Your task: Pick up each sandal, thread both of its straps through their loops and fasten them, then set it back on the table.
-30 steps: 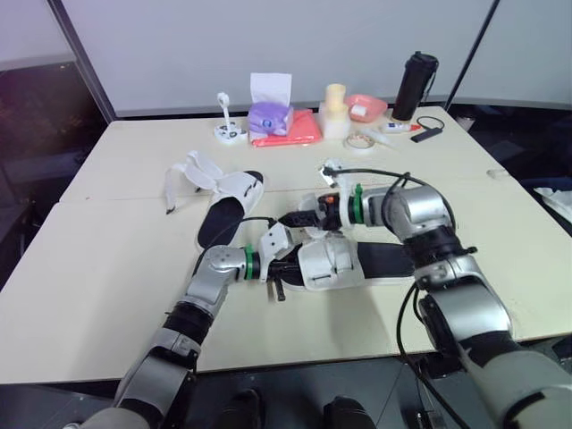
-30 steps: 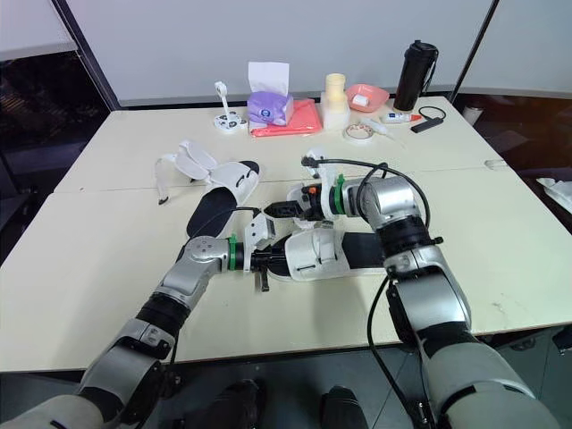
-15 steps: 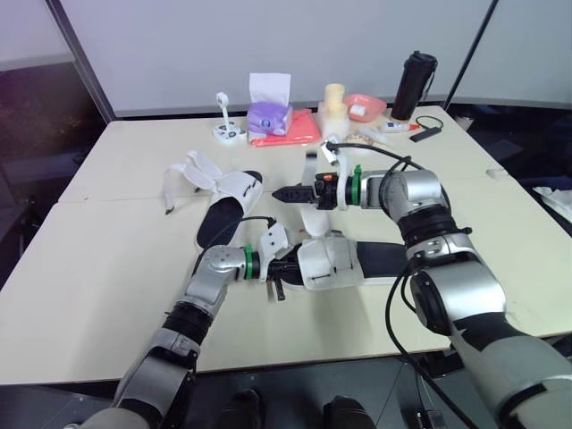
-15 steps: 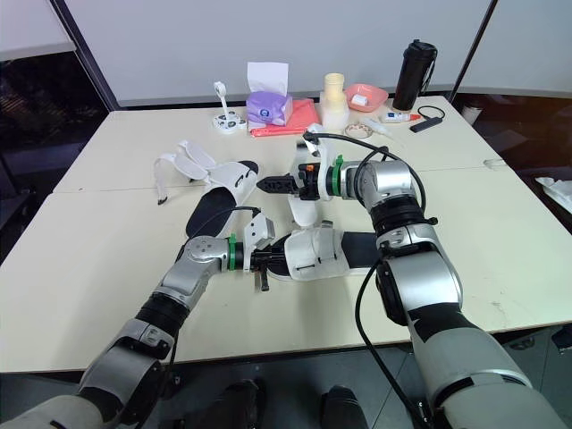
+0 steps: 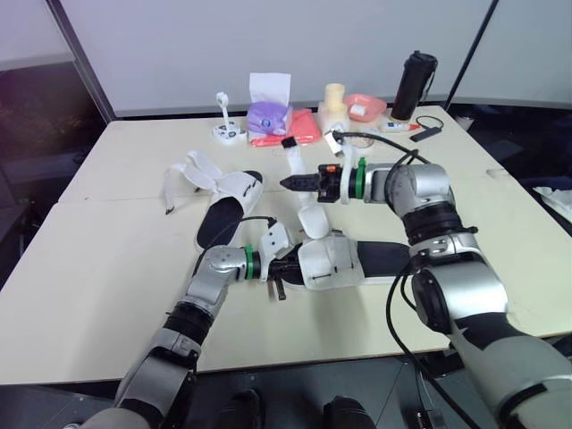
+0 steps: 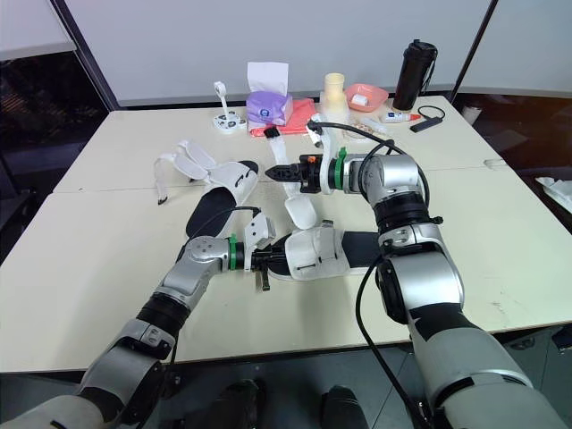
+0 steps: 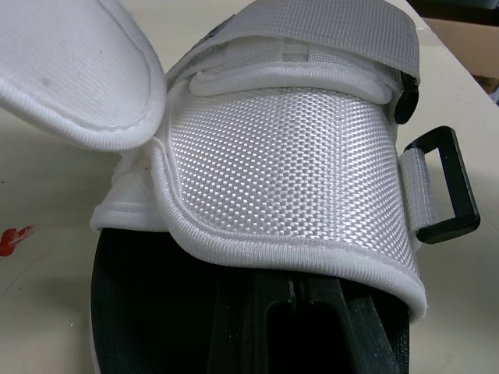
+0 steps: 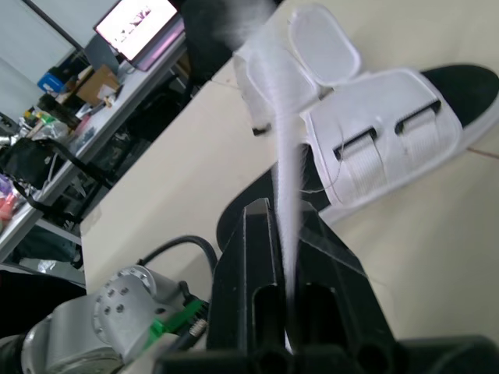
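The near sandal point(image 5: 332, 260), white upper on a black sole, lies on the table point(image 5: 107, 268) in front of me. My left gripper point(image 5: 284, 267) is shut on its toe end, its fingers point(image 7: 290, 312) reaching under the white upper. A black loop point(image 7: 443, 185) hangs at the upper's side. My right gripper point(image 5: 288, 182) hovers above and behind the sandal, shut on a white strap point(image 8: 290, 175). The strap's black-tipped free end point(image 5: 290, 143) sticks up past the fingers. The second sandal point(image 5: 225, 204) lies to the left, its straps point(image 5: 190, 170) spread open.
Along the far edge stand a purple tissue box point(image 5: 269, 114), an orange cloth point(image 5: 295, 130), a cream cylinder point(image 5: 335, 109), a pink bowl point(image 5: 365, 107), a tape roll point(image 5: 360, 142) and a black bottle point(image 5: 416, 84). A black cable point(image 5: 404, 176) trails over my right arm.
My right gripper rose from beside the near sandal, open, carrying the strap up and back, and has now shut on it. The left gripper and sandal stayed put.
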You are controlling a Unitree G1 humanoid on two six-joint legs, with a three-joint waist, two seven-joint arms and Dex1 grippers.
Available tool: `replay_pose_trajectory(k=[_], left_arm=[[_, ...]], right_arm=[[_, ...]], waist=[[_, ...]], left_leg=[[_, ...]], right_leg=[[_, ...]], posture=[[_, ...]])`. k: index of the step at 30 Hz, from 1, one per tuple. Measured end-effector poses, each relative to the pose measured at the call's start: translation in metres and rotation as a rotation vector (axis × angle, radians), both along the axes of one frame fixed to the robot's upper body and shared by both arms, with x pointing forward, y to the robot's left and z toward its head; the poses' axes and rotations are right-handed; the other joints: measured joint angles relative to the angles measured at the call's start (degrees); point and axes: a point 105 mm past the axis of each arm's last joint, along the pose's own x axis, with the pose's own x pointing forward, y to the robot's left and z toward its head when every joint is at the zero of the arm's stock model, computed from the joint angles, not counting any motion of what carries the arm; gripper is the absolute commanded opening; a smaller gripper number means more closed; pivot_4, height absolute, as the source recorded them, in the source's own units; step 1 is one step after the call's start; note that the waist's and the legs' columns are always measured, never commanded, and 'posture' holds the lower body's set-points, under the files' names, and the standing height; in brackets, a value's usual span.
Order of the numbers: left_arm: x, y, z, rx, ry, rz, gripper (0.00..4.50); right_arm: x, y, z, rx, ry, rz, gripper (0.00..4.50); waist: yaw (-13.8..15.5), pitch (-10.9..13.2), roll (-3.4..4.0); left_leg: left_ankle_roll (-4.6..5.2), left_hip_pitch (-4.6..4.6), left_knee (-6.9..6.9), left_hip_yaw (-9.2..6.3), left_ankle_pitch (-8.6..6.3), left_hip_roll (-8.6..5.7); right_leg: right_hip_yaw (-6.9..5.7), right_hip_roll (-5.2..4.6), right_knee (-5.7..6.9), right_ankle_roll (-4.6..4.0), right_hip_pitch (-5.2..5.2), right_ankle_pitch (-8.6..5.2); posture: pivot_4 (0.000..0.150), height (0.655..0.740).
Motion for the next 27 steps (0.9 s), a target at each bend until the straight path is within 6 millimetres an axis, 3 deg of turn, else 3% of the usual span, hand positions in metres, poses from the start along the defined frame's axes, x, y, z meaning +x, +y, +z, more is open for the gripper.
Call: replay_pose_trajectory(k=[5,12,22,25,27], left_arm=[[0.001,-0.001,0.001,-0.007,0.001,0.004,0.00],[0.002,-0.005,0.004,-0.033,0.023,0.010,0.00],[0.003,-0.004,0.001,-0.033,0.051,0.020,0.00],[0.003,-0.003,0.000,-0.030,0.058,0.023,0.00],[0.002,-0.002,0.000,-0.032,0.062,0.023,0.00]], right_arm=[[-0.030,-0.015,0.001,0.008,-0.005,0.060,0.02],[-0.079,-0.016,-0.018,-0.003,0.011,0.116,0.02],[-0.096,-0.019,-0.050,0.039,0.072,0.016,0.02],[-0.094,-0.022,-0.057,0.048,0.076,-0.020,0.85],[-0.094,-0.025,-0.065,0.040,0.097,-0.038,1.82]], waist=[[-0.04,0.00,0.00],[-0.09,0.01,0.01],[-0.25,0.00,0.01],[-0.38,-0.02,0.01],[-0.43,-0.03,0.01]], left_leg=[[0.00,-0.10,-0.08,-0.03,0.00,0.01],[0.01,-0.13,-0.08,-0.11,0.00,0.02],[0.01,-0.09,-0.10,-0.07,0.00,0.04],[0.01,-0.01,-0.10,-0.01,0.00,0.05],[0.01,0.00,-0.11,0.00,0.00,0.07]], right_leg=[[0.02,-0.01,-0.01,0.00,-0.13,0.00],[0.04,-0.02,-0.02,0.00,-0.16,-0.01],[0.05,0.01,0.00,0.00,-0.15,0.00],[0.06,0.01,0.00,0.00,-0.07,0.00],[0.05,0.03,0.00,0.00,-0.07,0.00]], posture=[[0.150,0.7400],[0.150,0.7400],[0.150,0.7400],[0.150,0.7400],[0.150,0.7400]])
